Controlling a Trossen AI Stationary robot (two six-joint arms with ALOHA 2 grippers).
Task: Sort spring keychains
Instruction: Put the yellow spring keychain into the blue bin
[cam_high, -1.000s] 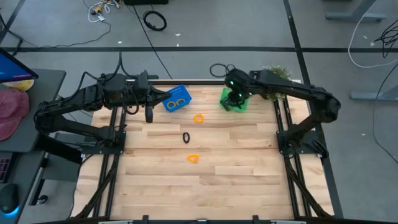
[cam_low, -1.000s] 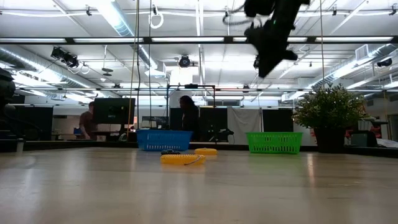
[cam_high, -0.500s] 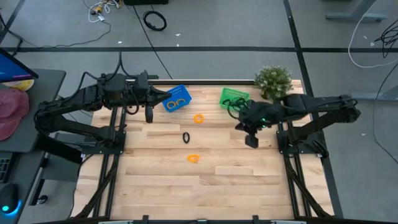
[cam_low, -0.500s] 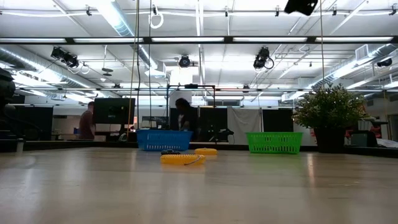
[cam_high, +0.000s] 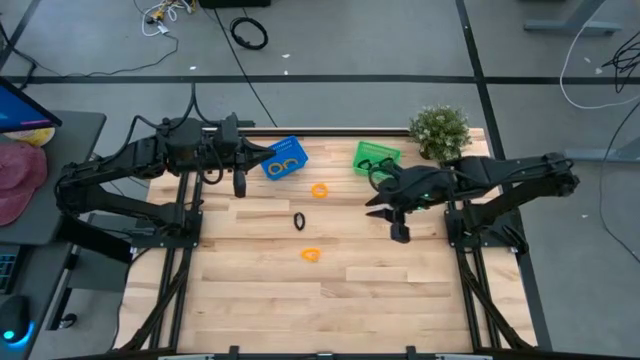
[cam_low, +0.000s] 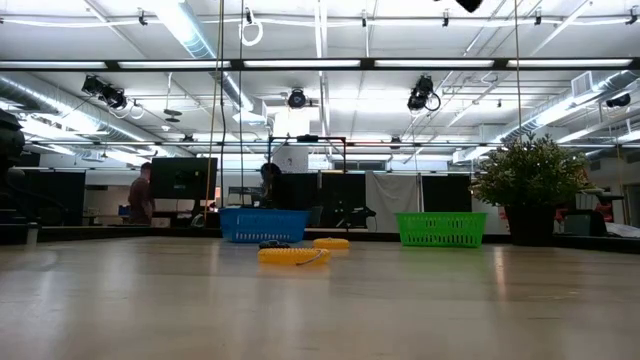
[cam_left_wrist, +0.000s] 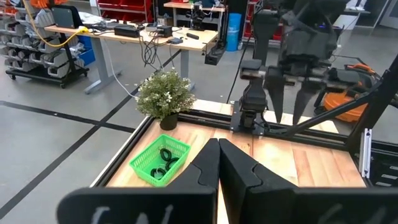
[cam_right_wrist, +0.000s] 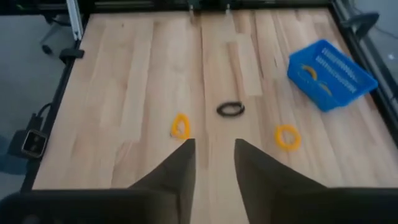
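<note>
Three spring keychains lie flat on the wooden table: an orange one, a black one and another orange one. The blue basket at the far edge holds orange keychains. The green basket beside it holds black ones. My right gripper hangs open above the table, nearer than the green basket and to the right of the loose keychains. My left gripper is shut with nothing in it, high up, left of the blue basket.
A potted plant stands at the far right corner, next to the green basket. Bare wood stretches from the loose keychains to the near edge. People and desks show in the room beyond the table.
My right gripper has swung away from over the green basket, toward the table's near edge and a little to the right, rolling as it went. It has risen out of the low view. The keychains and baskets have kept their places.
</note>
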